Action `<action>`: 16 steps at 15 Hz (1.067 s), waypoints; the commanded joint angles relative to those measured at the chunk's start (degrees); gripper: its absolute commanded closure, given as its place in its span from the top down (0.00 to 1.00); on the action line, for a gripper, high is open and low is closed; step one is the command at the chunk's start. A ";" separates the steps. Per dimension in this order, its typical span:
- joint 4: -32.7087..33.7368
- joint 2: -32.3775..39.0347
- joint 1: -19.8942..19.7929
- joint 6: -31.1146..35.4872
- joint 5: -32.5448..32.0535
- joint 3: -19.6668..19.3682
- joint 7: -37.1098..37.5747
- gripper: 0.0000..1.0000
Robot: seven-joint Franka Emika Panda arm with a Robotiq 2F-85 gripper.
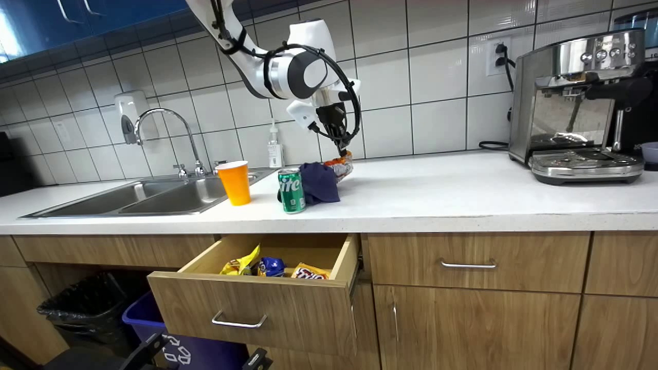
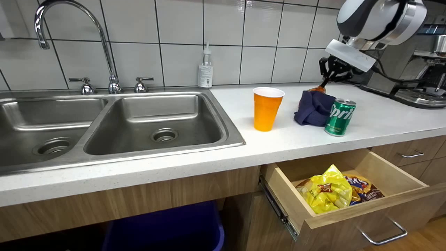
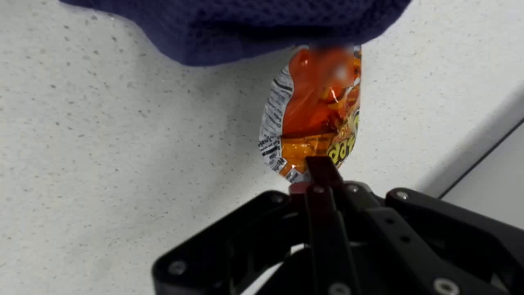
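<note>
A white countertop (image 1: pixel 462 190) runs through both exterior views, the steel sink (image 2: pixel 233 137) set into it showing two drains (image 2: pixel 164 135) in an exterior view. A wooden drawer (image 1: pixel 288 303) hangs open below. The black gripper (image 3: pixel 321 164) stands closed beside a dark blue cloth (image 1: pixel 320 182), fingertips at the end of an orange snack bag (image 3: pixel 311 119); whether any wrapper is pinched cannot be told. The bag, on the countertop, is partly hidden by the cloth in both exterior views, while only the wrist view reveals its yellow lettering.
</note>
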 commanded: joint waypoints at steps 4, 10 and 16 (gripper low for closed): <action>-4.20 -6.98 -0.98 1.08 3.47 1.80 -4.34 0.00; -7.18 -10.71 -1.14 1.79 5.34 2.30 -7.10 0.00; -11.24 -15.11 -1.40 3.48 7.56 2.98 -10.66 0.00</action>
